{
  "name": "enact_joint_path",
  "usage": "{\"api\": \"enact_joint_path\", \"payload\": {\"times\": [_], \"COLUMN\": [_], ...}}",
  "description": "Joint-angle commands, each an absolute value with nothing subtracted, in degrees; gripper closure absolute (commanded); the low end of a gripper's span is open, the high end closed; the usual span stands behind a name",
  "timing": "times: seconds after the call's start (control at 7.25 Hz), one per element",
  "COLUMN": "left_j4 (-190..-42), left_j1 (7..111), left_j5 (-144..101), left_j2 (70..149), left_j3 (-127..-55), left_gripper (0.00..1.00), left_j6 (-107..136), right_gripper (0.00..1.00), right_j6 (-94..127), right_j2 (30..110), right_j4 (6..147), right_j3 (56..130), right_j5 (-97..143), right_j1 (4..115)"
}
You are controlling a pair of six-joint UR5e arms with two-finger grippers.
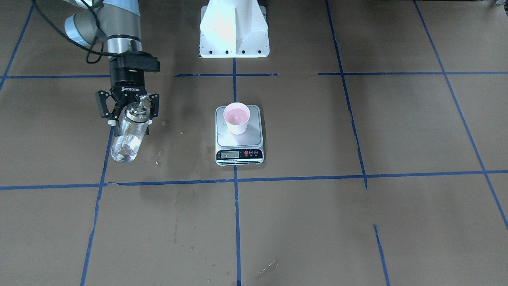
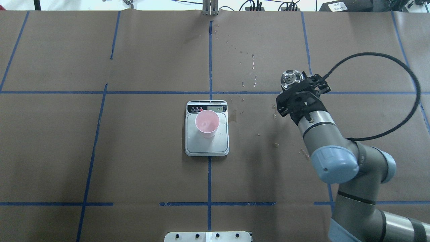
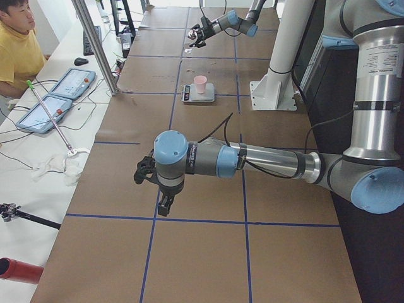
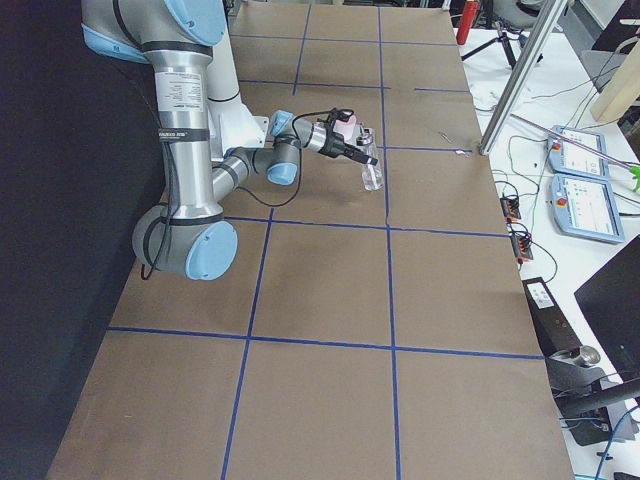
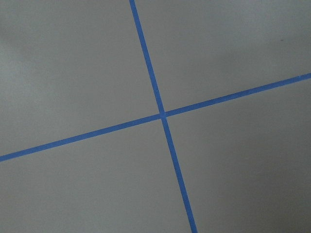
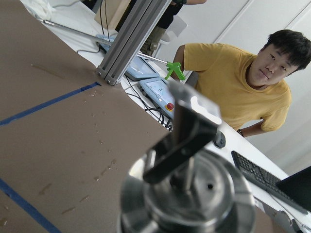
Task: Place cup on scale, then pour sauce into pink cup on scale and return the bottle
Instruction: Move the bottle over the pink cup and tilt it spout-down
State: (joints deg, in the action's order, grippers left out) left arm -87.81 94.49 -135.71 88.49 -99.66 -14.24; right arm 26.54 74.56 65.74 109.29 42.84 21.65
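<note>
The pink cup (image 1: 237, 118) stands upright on the scale (image 1: 239, 153) at the table's middle; it also shows in the overhead view (image 2: 207, 123) on the scale's platform (image 2: 207, 149). My right gripper (image 1: 133, 117) is shut on the neck end of the clear bottle (image 1: 127, 139), off to the scale's side. The bottle is tilted, its base well clear of the paper. Its silver cap (image 2: 290, 80) shows from above and fills the right wrist view (image 6: 187, 194). My left gripper (image 3: 150, 189) hangs over bare paper far from the scale; it is open.
The white robot base (image 1: 234, 31) stands behind the scale. Small drips mark the brown paper (image 2: 252, 67) between scale and bottle. An operator in yellow (image 3: 19, 44) sits beyond the table's far edge, by a metal post (image 3: 95, 44) and tablets (image 3: 72, 82).
</note>
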Motion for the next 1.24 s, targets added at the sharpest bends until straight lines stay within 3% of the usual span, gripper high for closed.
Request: {"api": "enact_joint_path", "payload": {"times": [0.0, 0.41, 1.1], "left_j4": [-87.8, -87.8, -87.7], "left_j1": [94.5, 94.5, 94.4], "left_j5": [-135.7, -135.7, -135.7], "left_j2": [88.5, 88.5, 88.5], "left_j3": [-99.7, -99.6, -99.5], "left_gripper": [0.00, 0.00, 0.00], "left_j6": [-14.2, -14.2, -14.3], "right_gripper": [1.00, 1.00, 1.00], "right_j6": [25.3, 3.8, -2.9], "right_j2": [64.8, 64.9, 60.0], "right_j4": [91.1, 91.7, 91.8], "right_j3": [107.4, 105.7, 97.0], "right_j5": [32.3, 17.1, 9.6], "right_j1": [16.8, 11.5, 11.6]}}
